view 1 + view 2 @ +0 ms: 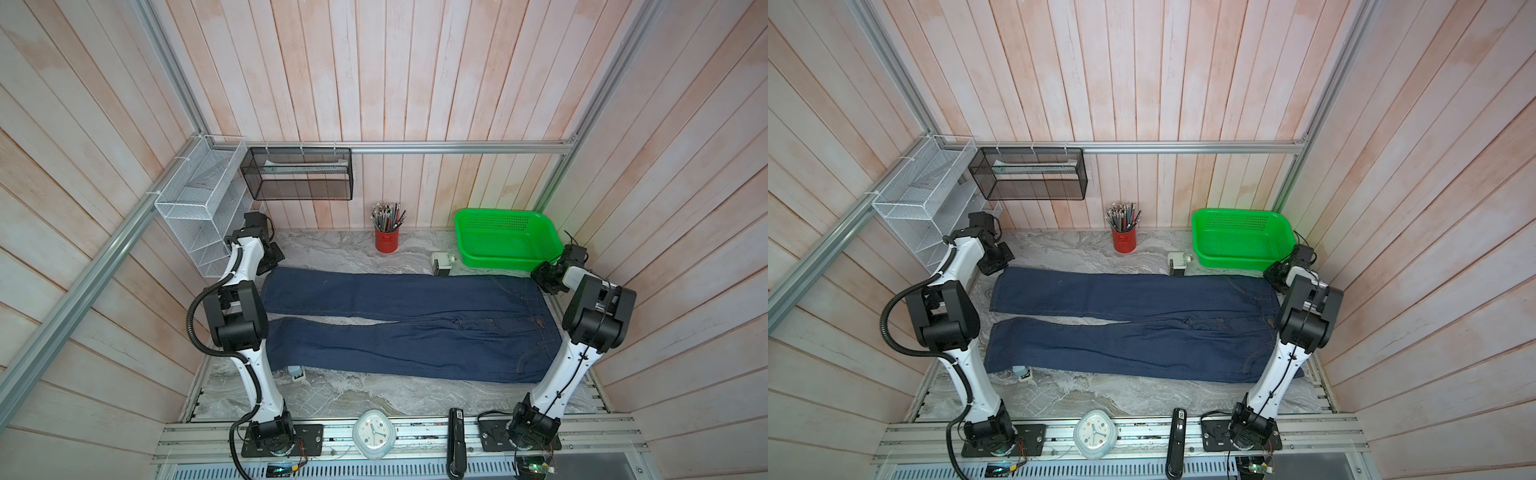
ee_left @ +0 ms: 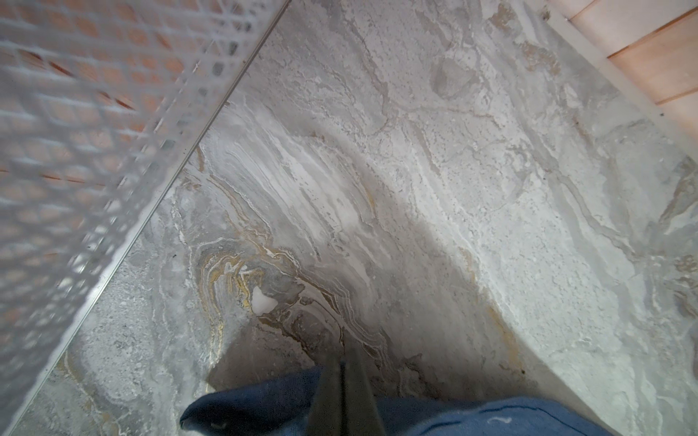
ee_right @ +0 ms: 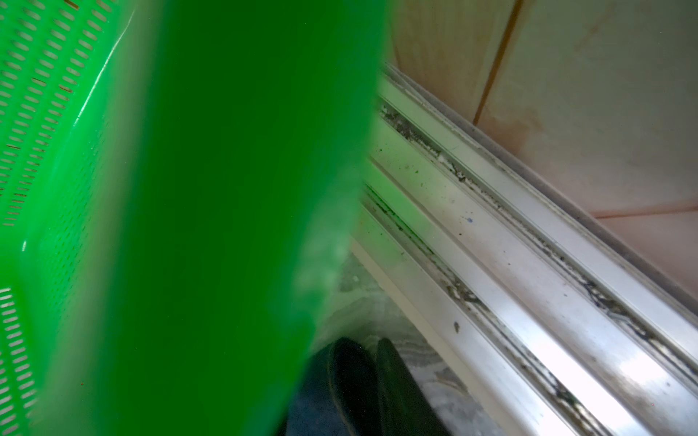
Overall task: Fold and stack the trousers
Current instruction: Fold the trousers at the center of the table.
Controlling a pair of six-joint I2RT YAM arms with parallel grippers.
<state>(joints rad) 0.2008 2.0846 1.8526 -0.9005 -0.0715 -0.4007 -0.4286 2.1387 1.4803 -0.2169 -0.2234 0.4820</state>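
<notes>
The dark blue trousers (image 1: 399,324) (image 1: 1129,328) lie flat across the marble table, legs pointing left and waistband to the right. My left gripper (image 1: 272,259) (image 2: 343,358) is at the far leg's hem corner, its fingers pressed together with denim (image 2: 264,400) bunched around them. My right gripper (image 1: 546,282) (image 3: 364,345) sits at the far waistband corner, close beside the green basket. Its two fingers stand near each other with a thin gap, dark denim (image 3: 313,396) lies against one of them, and whether cloth is pinched between them does not show.
The green basket (image 1: 505,239) stands at the back right, with a small white device (image 1: 442,262) beside it. A red cup of pens (image 1: 386,241) is at the back middle. A white wire rack (image 1: 199,208) hangs by the left arm. A small white object (image 1: 298,374) peeks from under the near hem.
</notes>
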